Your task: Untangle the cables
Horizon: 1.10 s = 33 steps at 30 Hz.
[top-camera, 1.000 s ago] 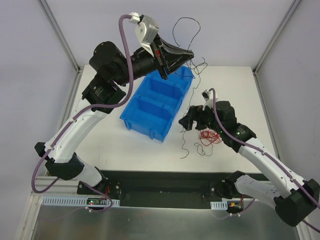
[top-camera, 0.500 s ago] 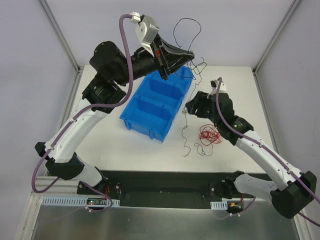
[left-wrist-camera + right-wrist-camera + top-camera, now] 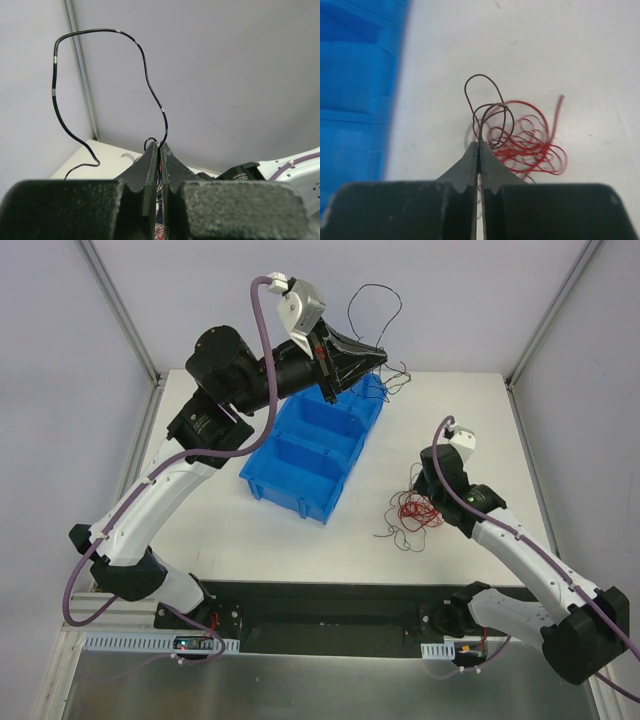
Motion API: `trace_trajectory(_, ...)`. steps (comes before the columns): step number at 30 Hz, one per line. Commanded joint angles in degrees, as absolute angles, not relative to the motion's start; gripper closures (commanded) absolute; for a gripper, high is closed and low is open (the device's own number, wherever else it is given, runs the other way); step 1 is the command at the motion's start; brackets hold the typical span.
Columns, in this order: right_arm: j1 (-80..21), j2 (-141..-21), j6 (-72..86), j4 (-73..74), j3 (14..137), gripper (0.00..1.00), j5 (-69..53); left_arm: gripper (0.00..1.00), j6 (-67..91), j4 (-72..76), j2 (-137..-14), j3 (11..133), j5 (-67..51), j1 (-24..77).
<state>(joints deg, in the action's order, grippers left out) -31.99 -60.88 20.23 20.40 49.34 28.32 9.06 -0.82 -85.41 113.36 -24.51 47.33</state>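
Observation:
My left gripper (image 3: 383,358) is raised high over the far end of the blue bin and is shut on a thin black cable (image 3: 380,285), which loops upward from its tips. In the left wrist view that black cable (image 3: 54,75) arcs up out of the closed left gripper (image 3: 160,145). A tangle of red cables (image 3: 418,514) mixed with dark strands lies on the table to the right of the bin. My right gripper (image 3: 422,492) points down at it. In the right wrist view the right gripper (image 3: 479,144) is shut on a dark cable loop (image 3: 485,106), with the red tangle (image 3: 532,145) just beyond.
A blue bin (image 3: 300,502) with three compartments sits slanted on the white table between the arms; its side shows at the left of the right wrist view as a blue bin (image 3: 355,75). Metal frame posts stand at the far corners.
My right gripper has moved from beside the bin down and right to the red tangle and has shut on a dark strand. The hanging black strand has dropped onto the tangle. The left arm shifted slightly.

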Motion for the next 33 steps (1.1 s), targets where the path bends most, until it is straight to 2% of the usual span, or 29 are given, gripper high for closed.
trace_trajectory(1, -28.13, -55.47, 21.18, 25.05, 45.01, 1.0, 29.02, 1.0, 4.23, -1.93, -81.83, 110.93, -20.05, 47.9)
trace_trajectory(10, -24.79, -47.73, 19.16, 26.89, 41.22, 1.0, 22.59, 1.0, 0.53, -3.69, -76.12, 93.35, 6.48, 46.85)
trace_trajectory(13, -24.17, -47.29, 19.25, 27.42, 41.75, 1.0, 21.27, 1.0, 8.05, -5.61, -75.5, 87.47, 12.38, 42.12)
trace_trajectory(17, -23.38, -47.81, 18.64, 27.51, 43.24, 1.0, 18.55, 1.0, 26.16, -9.31, -74.01, 77.63, 10.64, 35.7)
trace_trajectory(25, -21.97, -50.36, 18.37, 24.26, 45.17, 1.0, 14.42, 1.0, 45.76, -12.65, -73.91, 67.07, 7.3, 31.2)
trace_trajectory(33, -20.39, -52.38, 16.44, 23.64, 47.63, 1.0, 12.22, 1.0, 62.03, -16.96, -76.37, 61.44, 4.75, 28.31)
